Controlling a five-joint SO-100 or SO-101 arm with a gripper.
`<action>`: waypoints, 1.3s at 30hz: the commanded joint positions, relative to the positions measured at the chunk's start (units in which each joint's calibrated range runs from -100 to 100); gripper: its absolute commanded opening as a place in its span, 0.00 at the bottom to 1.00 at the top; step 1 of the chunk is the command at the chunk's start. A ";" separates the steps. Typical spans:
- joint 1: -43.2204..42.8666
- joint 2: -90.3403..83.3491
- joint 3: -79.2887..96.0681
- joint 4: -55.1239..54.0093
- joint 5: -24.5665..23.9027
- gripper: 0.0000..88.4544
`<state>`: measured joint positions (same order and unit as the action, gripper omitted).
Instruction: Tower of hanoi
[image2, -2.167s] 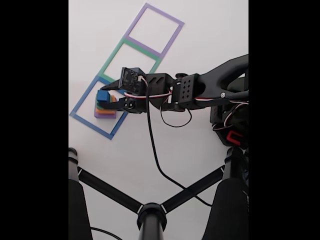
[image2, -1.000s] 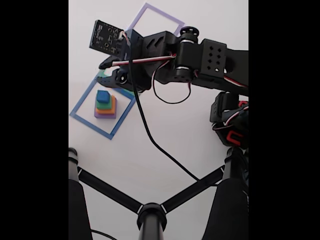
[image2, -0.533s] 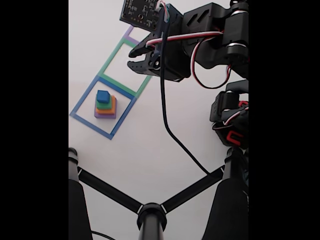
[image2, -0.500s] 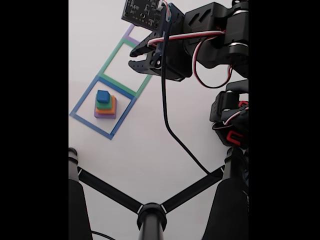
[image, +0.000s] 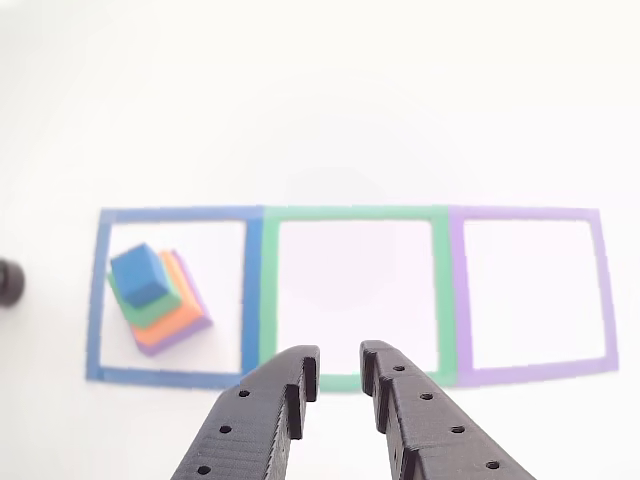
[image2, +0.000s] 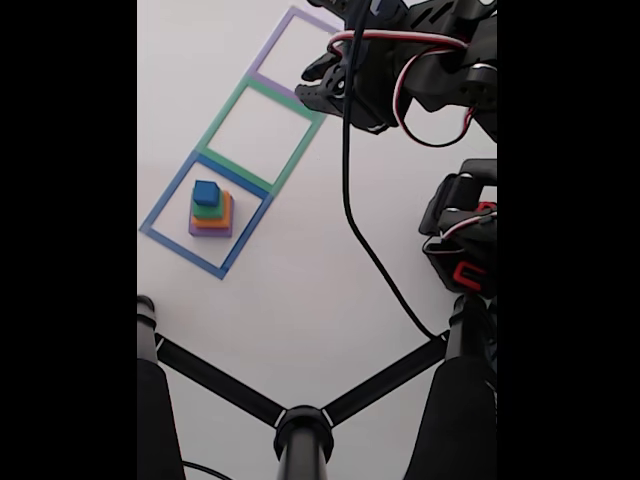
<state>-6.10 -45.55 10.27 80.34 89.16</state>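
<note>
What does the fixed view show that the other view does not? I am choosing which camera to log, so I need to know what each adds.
The fixed view alone adds the arm's body, its dangling black cable and the black stand legs at the bottom. The other view alone adds a close look at the jaws, slightly parted and empty, hanging above the near edge of the green outline. Both share the gripper, the block stack inside the blue outline, blue cube on top, plus the purple outline.
</note>
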 joint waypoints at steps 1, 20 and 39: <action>2.48 -4.45 3.77 -5.59 -20.78 0.00; 9.80 -41.87 55.65 -25.66 -92.10 0.00; 9.95 -54.37 81.19 -37.32 -133.83 0.00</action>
<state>3.48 -99.32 91.04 43.82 -41.28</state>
